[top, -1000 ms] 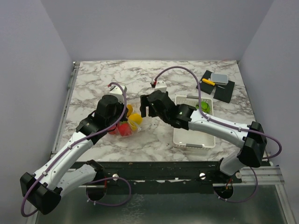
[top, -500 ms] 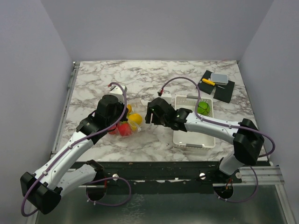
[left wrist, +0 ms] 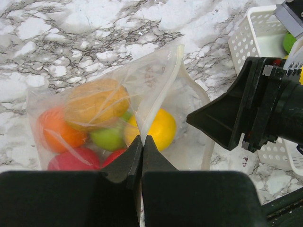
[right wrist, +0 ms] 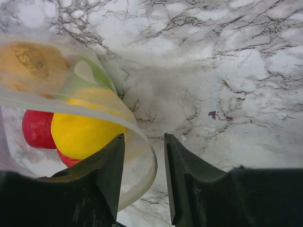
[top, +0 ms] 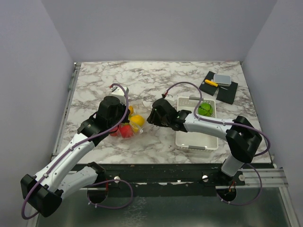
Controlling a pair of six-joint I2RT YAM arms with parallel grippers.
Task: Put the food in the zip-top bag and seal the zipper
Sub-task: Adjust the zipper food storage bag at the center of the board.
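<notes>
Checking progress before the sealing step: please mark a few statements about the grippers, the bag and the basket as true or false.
1. The left gripper is shut on the zipper. True.
2. The right gripper is clamped shut. False: its jaws stand open beside the mouth of the zip-top bag.
3. A yellow toy fruit is inside the zip-top bag. True.
4. The white basket holds nothing. False: a green toy lies in its far end.

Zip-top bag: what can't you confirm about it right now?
Left wrist view: the zipper near end vanishes between the left gripper fingers; sealed length unclear.
Top view: zip-top bag mouth too faint, partly under the left gripper.
Right wrist view: the right gripper hides the bag rim below; food count blurred by crinkles.
</notes>
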